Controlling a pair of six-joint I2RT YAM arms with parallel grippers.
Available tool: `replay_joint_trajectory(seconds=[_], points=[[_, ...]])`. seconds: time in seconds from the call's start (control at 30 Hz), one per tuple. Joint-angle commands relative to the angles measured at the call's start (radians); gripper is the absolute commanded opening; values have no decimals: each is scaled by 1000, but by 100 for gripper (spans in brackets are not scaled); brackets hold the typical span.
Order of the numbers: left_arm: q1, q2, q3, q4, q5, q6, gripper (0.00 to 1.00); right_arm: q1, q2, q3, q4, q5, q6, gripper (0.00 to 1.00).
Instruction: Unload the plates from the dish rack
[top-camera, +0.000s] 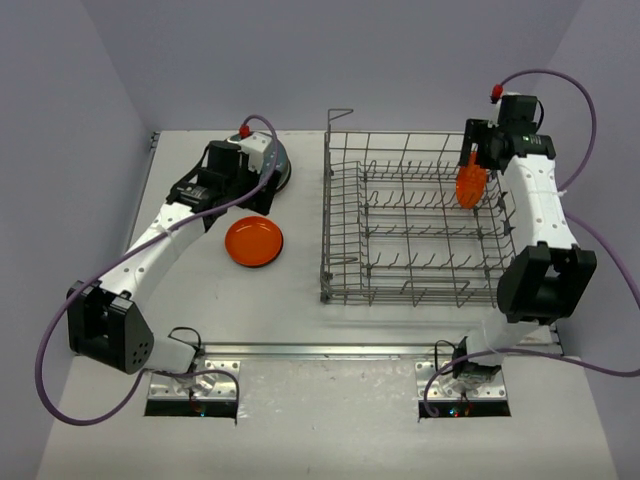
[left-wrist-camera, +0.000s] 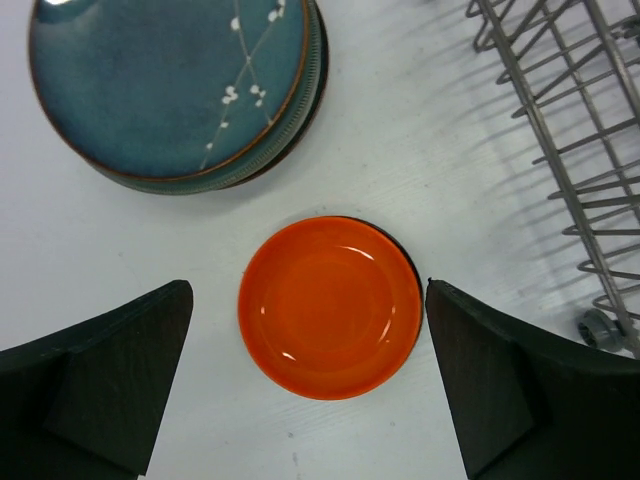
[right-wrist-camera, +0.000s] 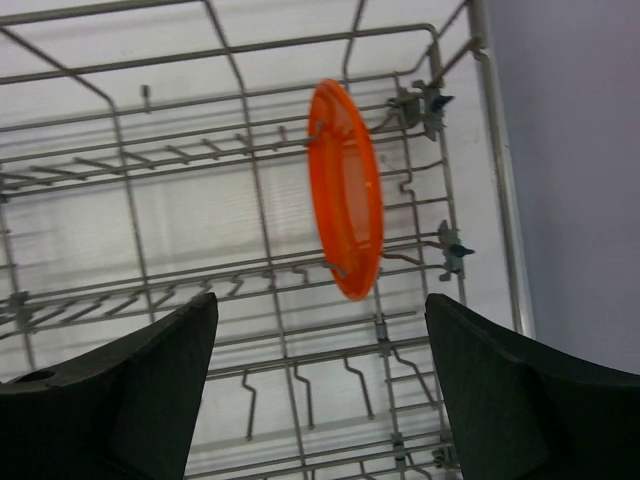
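While both of my grippers are spread and hold nothing, two orange plates remain apart. In the left wrist view, my left gripper (left-wrist-camera: 305, 290) hangs above the bench (left-wrist-camera: 480, 170), and its fingers (left-wrist-camera: 100, 380) frame a small orange plate (left-wrist-camera: 330, 308) lying flat at centre frame. Beyond that, at the upper left, a stack of plates (left-wrist-camera: 170, 85) rests on the bench with a teal one on top. In the right wrist view, my right gripper (right-wrist-camera: 320, 300) is over the dish rack (right-wrist-camera: 497, 150). Farther in, a second orange plate (right-wrist-camera: 345, 190) stands on edge inside the rack, at upper centre of the frame, near the right wall.
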Motion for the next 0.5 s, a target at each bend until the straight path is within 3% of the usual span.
replay_joint_trajectory(seconds=[0.0, 0.2, 0.47], points=[[-18, 12, 41, 50, -170, 91, 100, -53, 53, 44, 32, 81, -80, 84], [-27, 21, 67, 69, -193, 149, 100, -74, 107, 18, 90, 59, -123, 77], [-28, 31, 53, 32, -177, 123, 100, -74, 233, 54, 173, -24, -238, 52]])
